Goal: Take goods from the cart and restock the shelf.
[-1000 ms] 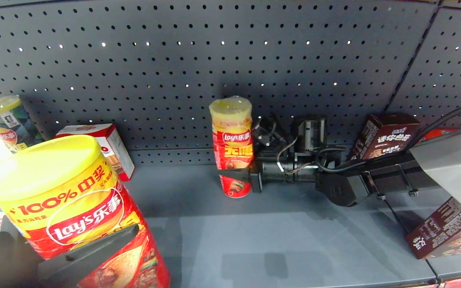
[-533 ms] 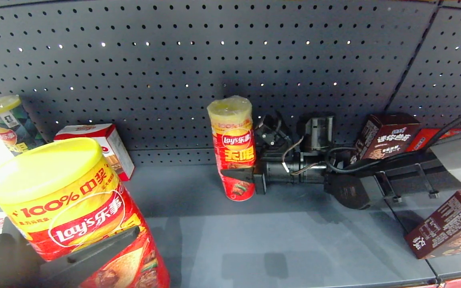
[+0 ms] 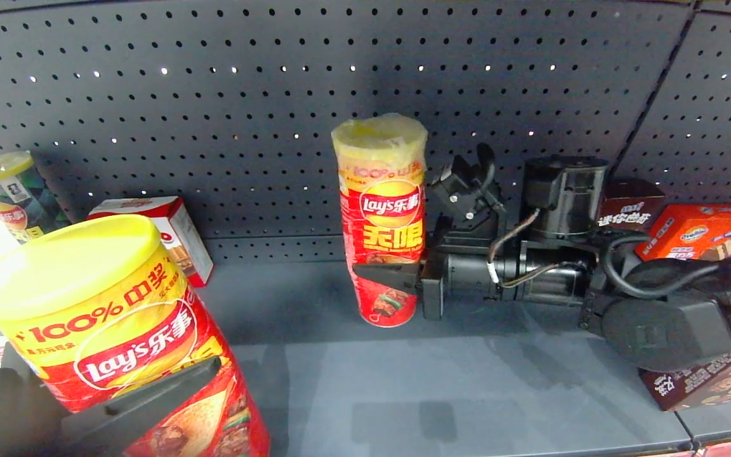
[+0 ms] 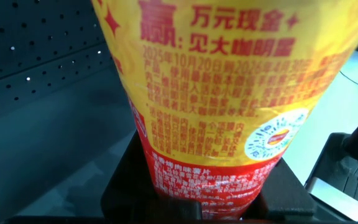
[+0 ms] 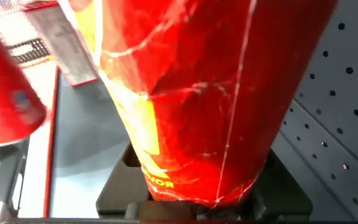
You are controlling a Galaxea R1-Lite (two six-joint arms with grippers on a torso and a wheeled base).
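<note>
**Both arms hold chip canisters at the shelf**

At mid-shelf the right gripper (image 3: 397, 277) has its jaws pinching a tall chip canister (image 3: 381, 216) low on its red body. The canister is upright over the grey shelf (image 3: 467, 381), near the pegboard back (image 3: 276, 95). At the near left, the left gripper (image 3: 118, 406) has its jaws clamped on a second chip canister (image 3: 105, 317). A white-and-red box (image 3: 169, 228) stands at the far left.

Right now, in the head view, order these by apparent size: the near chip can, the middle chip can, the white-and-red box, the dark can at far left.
1. near chip can: largest, though its nearness to the camera inflates it.
2. middle chip can.
3. white-and-red box and dark can: these look about alike, so they are not ranked.
</note>
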